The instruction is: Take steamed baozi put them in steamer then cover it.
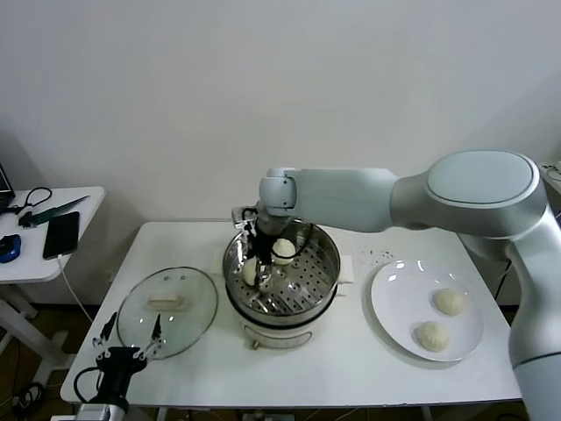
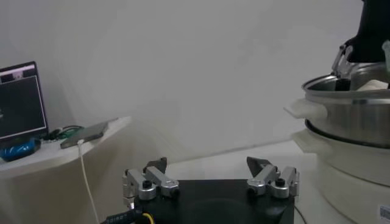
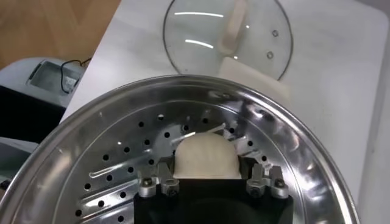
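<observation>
The steamer [image 1: 302, 294] stands mid-table, a shiny pot with a perforated tray [image 3: 122, 164]. Two steamed baozi lie in it, one on the left side [image 1: 252, 271] and one farther back [image 1: 283, 250]. My right gripper [image 1: 259, 260] reaches down into the pot. Its jaws are open on either side of the left baozi [image 3: 206, 157], which rests on the tray with a small gap to one finger. Two more baozi [image 1: 450, 301] [image 1: 431, 335] lie on the white plate [image 1: 394, 285] at the right. My left gripper [image 2: 210, 164] hangs open and empty near the table's front left corner.
The glass lid [image 1: 166, 303] with its white handle lies flat on the table left of the steamer, also in the right wrist view as the lid [image 3: 201, 36]. A side table [image 1: 53, 232] with a phone and cables stands at the far left.
</observation>
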Controlling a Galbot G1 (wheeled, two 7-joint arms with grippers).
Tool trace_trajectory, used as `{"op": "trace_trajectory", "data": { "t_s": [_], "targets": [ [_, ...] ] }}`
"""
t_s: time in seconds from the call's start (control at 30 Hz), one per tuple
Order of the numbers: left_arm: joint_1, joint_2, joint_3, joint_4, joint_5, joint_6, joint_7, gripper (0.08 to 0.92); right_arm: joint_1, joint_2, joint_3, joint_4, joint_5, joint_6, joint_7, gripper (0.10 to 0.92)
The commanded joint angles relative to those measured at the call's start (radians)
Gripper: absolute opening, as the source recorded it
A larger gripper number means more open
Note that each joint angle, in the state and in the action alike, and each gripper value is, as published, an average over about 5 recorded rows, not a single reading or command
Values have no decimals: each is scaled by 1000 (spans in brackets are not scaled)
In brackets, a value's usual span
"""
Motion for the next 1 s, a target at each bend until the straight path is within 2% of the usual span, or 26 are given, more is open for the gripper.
{"op": "trace_trajectory", "data": {
  "t_s": [0.03,0.13,0.43,0.73,1.0],
  "targets": [
    [-2,-1,1,2,0,2,0,823,-9,4,0,11,-1,-4,6,764],
    [-1,-1,2,3,1,1,-1,823,5,-13,11,23,0,-7,5,812],
    [2,3,1,0,1,1,-2,823,133,-153,17,112,-17,8,-34,823],
    [-2,-2,2,-12,3,9,-1,823,266,-493,5,302,-150,57,-116,823],
    [-17,-14,-4,-20,17,24,-1,823,255,-807,9,467,-327,81,-150,823]
  ]
}}
